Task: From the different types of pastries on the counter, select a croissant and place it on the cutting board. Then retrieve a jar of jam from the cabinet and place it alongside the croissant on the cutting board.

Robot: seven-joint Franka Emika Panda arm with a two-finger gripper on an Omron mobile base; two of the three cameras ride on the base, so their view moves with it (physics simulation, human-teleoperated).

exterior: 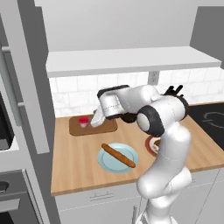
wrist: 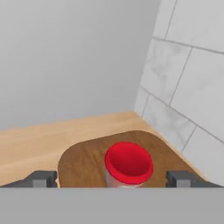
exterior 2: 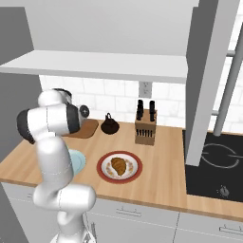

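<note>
On the left of the tabletop (exterior: 78, 162), the cutting board (exterior: 103, 127) carries the jar of jam (exterior: 83, 121), standing upright on the board's left part. The croissant (exterior 2: 118, 166) is not beside it: it lies on the red-rimmed plate (exterior 2: 102, 163), well apart from the board, while the baguette (exterior: 118, 155) rests across the light-blue plate (exterior: 106, 162) in between.

The chief risk, as I judge it, is that the task ends half done, with the jam delivered but the croissant never brought to the board. A second risk sits right at the jar: the gripper (wrist: 114, 180) hangs just over it, and a sideways or tilted pull-away could clip the red lid (wrist: 129, 162) and tip or slide the small jar off the board. Reaching across for the croissant, the arm could also sweep the baguette or its plate.

In the hand view the fingers (wrist: 41, 178) stand spread wide, one tip at each side of the jar with clear board showing between each tip and the jar's body. They are released, grasping nothing and, as far as the view shows, touching nothing.
</note>
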